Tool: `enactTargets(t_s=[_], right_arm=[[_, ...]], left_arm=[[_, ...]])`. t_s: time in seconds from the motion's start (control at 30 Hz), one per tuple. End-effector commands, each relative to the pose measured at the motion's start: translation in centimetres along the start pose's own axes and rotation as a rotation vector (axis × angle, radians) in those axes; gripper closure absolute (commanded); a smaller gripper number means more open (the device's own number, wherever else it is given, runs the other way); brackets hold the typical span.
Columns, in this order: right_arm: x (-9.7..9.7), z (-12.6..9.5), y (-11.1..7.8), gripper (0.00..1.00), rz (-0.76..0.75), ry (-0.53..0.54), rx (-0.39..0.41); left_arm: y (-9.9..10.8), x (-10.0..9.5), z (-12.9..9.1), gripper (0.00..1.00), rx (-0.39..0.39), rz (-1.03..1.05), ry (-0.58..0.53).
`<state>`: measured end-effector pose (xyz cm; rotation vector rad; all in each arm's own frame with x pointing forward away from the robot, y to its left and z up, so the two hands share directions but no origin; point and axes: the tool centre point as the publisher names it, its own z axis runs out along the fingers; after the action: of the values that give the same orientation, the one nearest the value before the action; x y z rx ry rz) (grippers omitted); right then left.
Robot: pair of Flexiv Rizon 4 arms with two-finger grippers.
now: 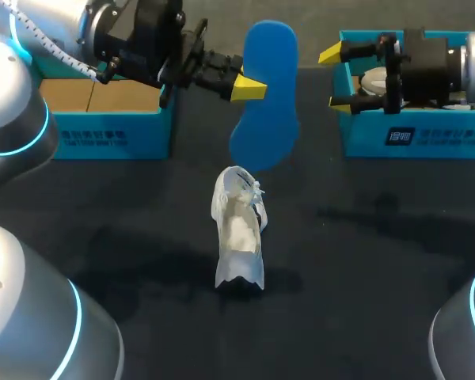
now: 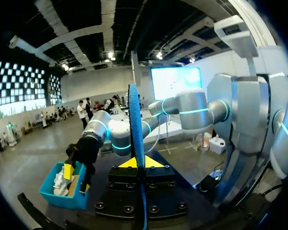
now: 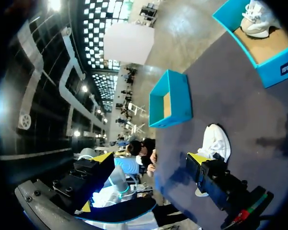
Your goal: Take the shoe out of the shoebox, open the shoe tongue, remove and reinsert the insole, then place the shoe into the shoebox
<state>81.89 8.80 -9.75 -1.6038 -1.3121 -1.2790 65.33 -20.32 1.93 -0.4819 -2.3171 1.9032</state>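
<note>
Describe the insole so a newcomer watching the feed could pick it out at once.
Start at the dark table, in the gap between the left shoebox and the right shoebox, both blue. Just past the white shoe mid-table, the left gripper holds a flat, foot-shaped sheet upright. That is the insole: the only blue thing held off the table.
</note>
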Motion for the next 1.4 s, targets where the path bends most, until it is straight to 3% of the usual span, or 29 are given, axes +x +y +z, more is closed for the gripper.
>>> enactTargets(t_s=[0.03, 0.3, 0.5, 0.63, 0.77, 1.4], right_arm=[[-0.6, 0.0, 0.5, 0.0, 0.007, 0.037, 0.028], [-0.2, -0.4, -0.1, 0.0, -0.017, 0.119, 0.08], [0.2, -0.4, -0.4, 0.0, -0.024, 0.129, 0.091], [0.4, -0.4, -0.5, 0.0, -0.03, 0.133, 0.092], [0.5, -0.4, -0.7, 0.0, -0.033, 0.139, 0.102], [0.5, -0.3, -0.7, 0.0, -0.032, 0.139, 0.105]], left_arm=[[0.4, 0.2, 0.0, 1.0, 0.001, 0.053, -0.018], [2.9, -1.2, 0.3, 1.0, 0.107, 0.502, -0.083], [4.6, -2.6, -0.3, 1.0, 0.057, 0.769, -0.065], [4.9, -3.3, -0.7, 1.0, 0.081, 0.905, -0.068], [5.7, -4.4, -1.2, 1.0, 0.057, 1.098, -0.077], [5.7, -4.4, -1.2, 1.0, 0.057, 1.098, -0.077]])
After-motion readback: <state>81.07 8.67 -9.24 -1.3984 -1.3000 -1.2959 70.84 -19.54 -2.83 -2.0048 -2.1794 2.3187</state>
